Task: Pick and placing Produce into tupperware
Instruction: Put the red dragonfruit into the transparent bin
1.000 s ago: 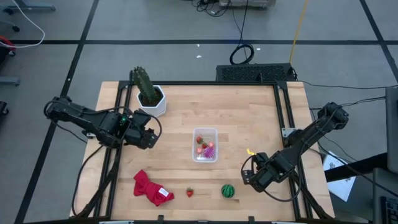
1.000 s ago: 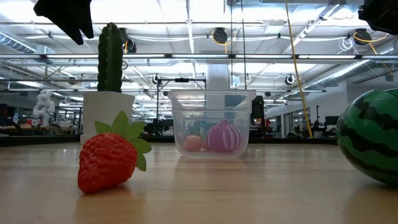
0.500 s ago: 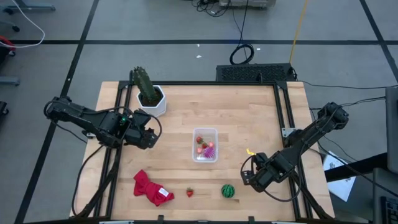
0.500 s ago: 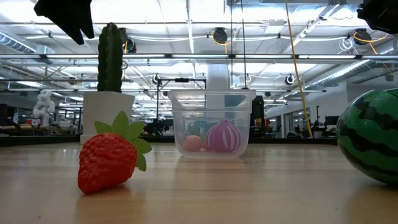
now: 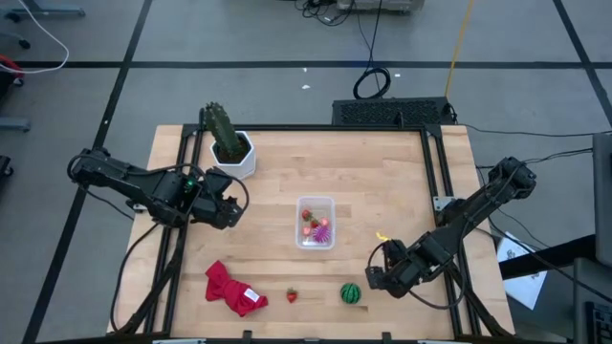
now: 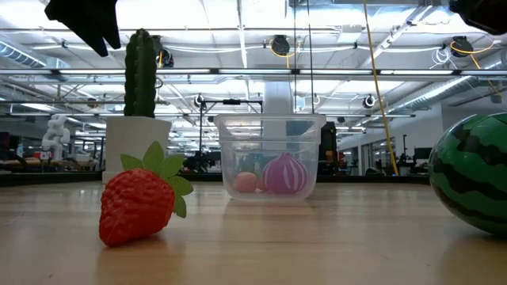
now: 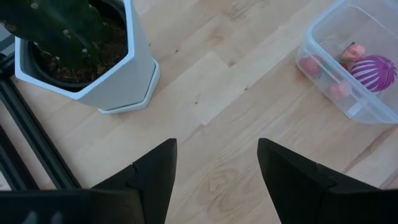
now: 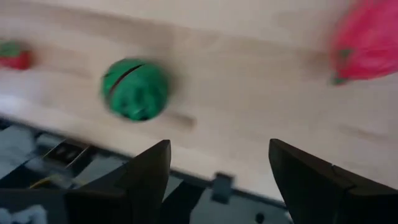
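The clear tupperware stands mid-table and holds small red pieces and a purple striped ball. A toy strawberry and a green watermelon ball lie on the wood near the front edge. My right gripper hovers open just right of the watermelon, nothing between its fingers. My left gripper waits open above the table's left part, between the cactus pot and the tupperware.
A green cactus in a white hexagonal pot stands at the far left. A crumpled red cloth lies near the front edge, left of the strawberry. Black rails run along the table's sides. Bare wood lies right of the tupperware.
My right gripper has tipped and swung a little toward the table's left, closer to the watermelon ball, staying open. The produce, the tupperware and my left gripper have kept still.
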